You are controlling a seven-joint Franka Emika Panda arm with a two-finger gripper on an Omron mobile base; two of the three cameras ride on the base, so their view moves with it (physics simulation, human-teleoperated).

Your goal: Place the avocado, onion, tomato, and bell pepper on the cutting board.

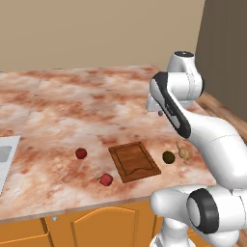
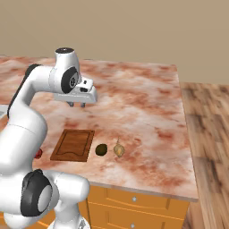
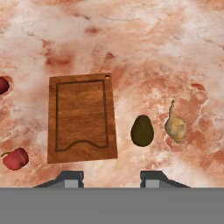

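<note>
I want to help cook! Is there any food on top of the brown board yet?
No. The cutting board has nothing on it. The avocado and onion lie on the counter on one side, two red vegetables on the other. Nothing covers the board.

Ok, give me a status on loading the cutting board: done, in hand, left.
Done: nothing; the cutting board lies bare. In hand: nothing; the gripper hangs open above the counter. Left: all four. The avocado and onion lie side by side on one side of the board, the tomato and bell pepper on the other.
</note>
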